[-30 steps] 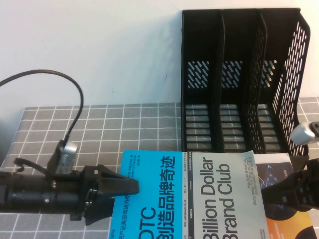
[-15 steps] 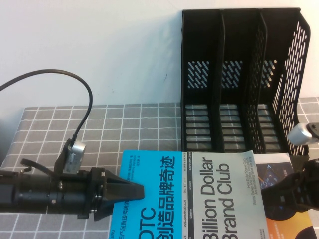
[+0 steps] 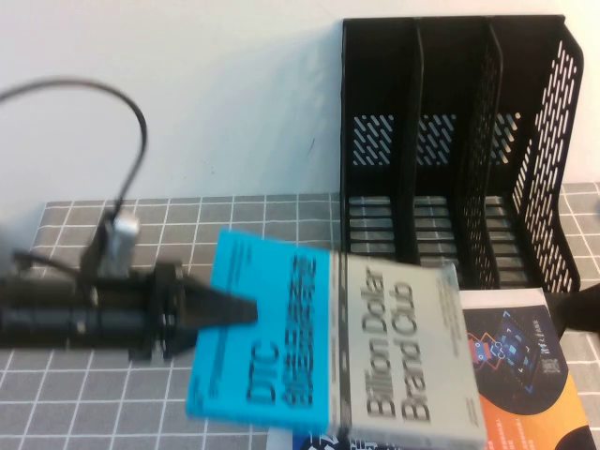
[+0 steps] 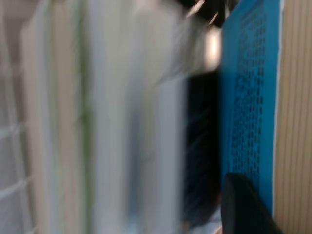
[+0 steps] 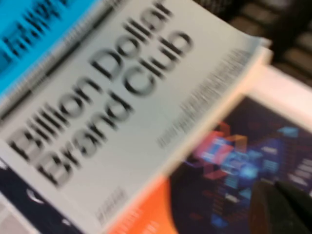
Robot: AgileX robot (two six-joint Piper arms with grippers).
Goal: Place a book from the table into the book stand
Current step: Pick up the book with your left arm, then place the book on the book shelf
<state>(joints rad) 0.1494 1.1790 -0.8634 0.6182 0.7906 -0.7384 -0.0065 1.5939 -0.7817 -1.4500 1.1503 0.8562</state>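
- While the left gripper (image 3: 246, 310) has its fingers clamped on the blue edge of the DTC book (image 3: 375, 347), that book is tilted above the grey gridded table (image 3: 234, 220).
- Past the fingertips stands the black book stand (image 3: 450, 150), apart from the book.
- Under the book lies a navy-and-orange book (image 3: 525, 366).
- At the high view's right edge, only a sliver of the right gripper (image 3: 586, 309) shows; I cannot tell how it stands.

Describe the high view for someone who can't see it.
The left gripper clamps the blue edge of the book, lifting it off a navy book on the table. The black book stand stands empty behind. The right gripper sits at the right edge.
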